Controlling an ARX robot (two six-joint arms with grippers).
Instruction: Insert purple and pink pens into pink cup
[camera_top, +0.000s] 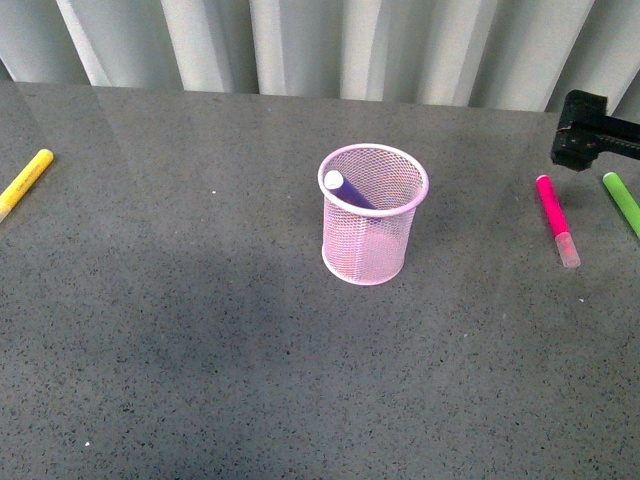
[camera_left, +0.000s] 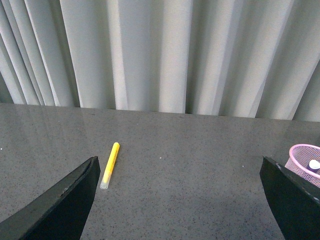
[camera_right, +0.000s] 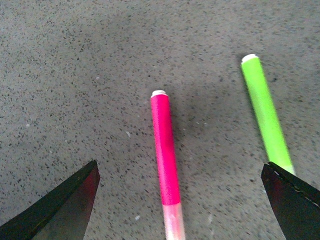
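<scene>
The pink cup (camera_top: 373, 215) stands upright at the table's middle, its rim also showing in the left wrist view (camera_left: 306, 161). The purple pen (camera_top: 349, 192) leans inside it. On the table at the right lies the pink pen (camera_top: 556, 218), pale cap toward me. My right gripper (camera_right: 182, 210) hangs open above the pink pen (camera_right: 165, 150), which lies between the spread fingers; only part of that arm (camera_top: 590, 130) shows in the front view. My left gripper (camera_left: 185, 200) is open over bare table, holding nothing.
A green marker (camera_top: 622, 201) lies just right of the pink pen, close to my right finger (camera_right: 265, 115). A yellow marker (camera_top: 25, 182) lies at the far left (camera_left: 110, 164). Grey curtain closes off the back of the table.
</scene>
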